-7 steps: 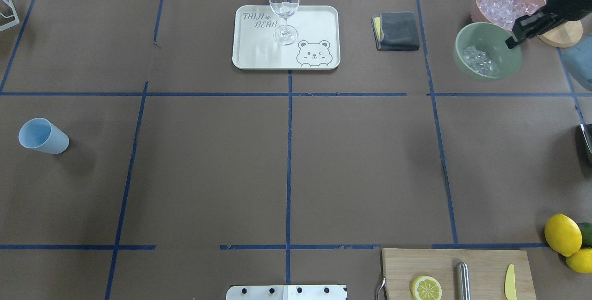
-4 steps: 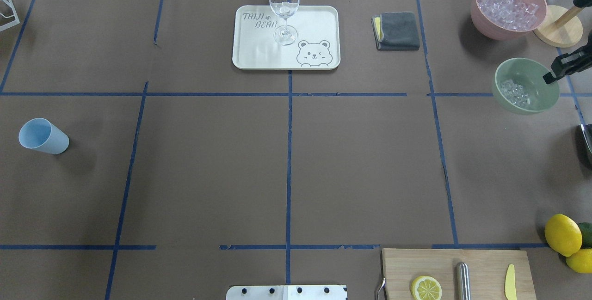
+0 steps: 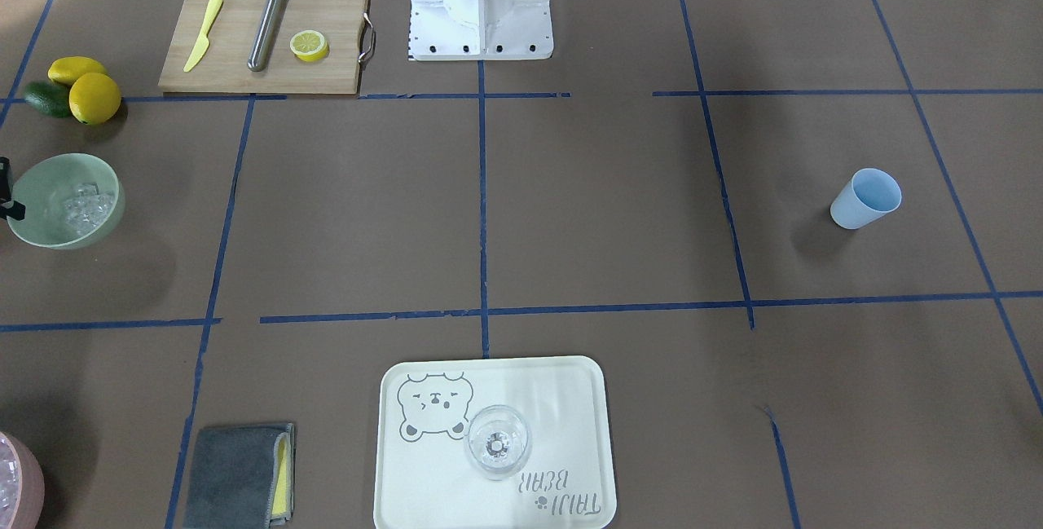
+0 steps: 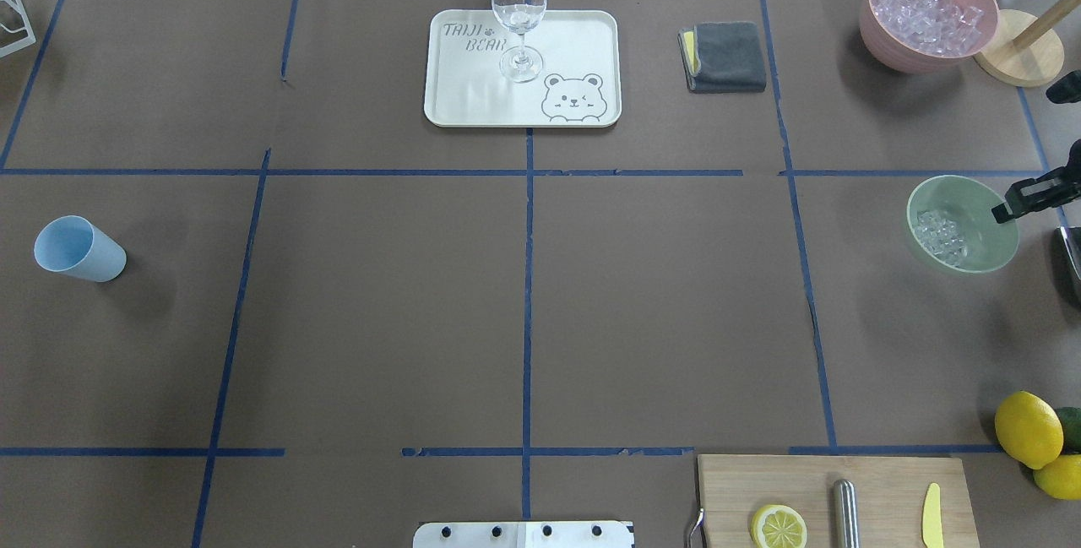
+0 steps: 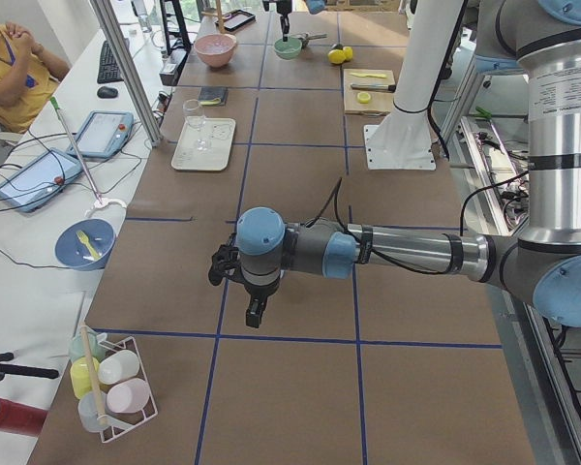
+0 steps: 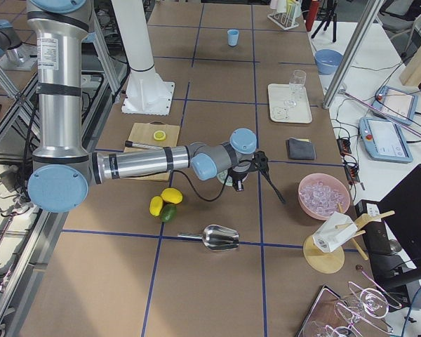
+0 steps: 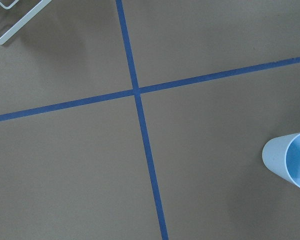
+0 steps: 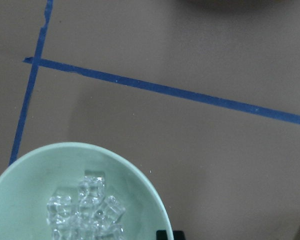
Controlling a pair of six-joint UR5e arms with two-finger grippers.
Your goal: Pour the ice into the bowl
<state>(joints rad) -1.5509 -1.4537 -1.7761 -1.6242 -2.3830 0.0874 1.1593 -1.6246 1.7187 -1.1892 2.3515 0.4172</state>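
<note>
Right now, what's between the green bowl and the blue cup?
Only bare table crossed by blue tape lies between bowl and cup in the overhead view.

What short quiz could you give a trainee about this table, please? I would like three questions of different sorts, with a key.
1. True or false: the ice lies inside the bowl.
2. What stands on the tray? A) a wine glass B) a lemon C) a knife
3. In the overhead view, what lies between the tray and the pink tub?

Key: 1. True. 2. A. 3. The folded grey cloth.
</note>
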